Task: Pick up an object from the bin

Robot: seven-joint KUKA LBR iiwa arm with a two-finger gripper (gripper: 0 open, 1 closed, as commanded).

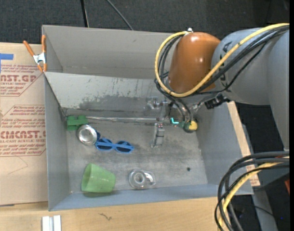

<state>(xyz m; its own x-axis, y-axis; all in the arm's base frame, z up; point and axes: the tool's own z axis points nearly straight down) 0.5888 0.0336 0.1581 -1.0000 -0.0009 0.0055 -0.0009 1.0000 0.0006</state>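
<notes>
So: green cup [97,179] in the bin's [113,57] near-left corner, silver can [87,134] and blue sunglasses [114,146] behind it. My gripper [158,137] hangs just right of the sunglasses over bare floor. Can't tell how open it is, but I see nothing in it. If I close here I probably grab air.

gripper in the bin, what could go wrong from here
The gripper seems to sit over bare bin floor; a grasp here would likely come up with nothing.
The nearest things, the blue glasses and the clear ring, lie flat and could slip out.
The green cup lies on its side by the near wall and may roll if nudged.
</notes>
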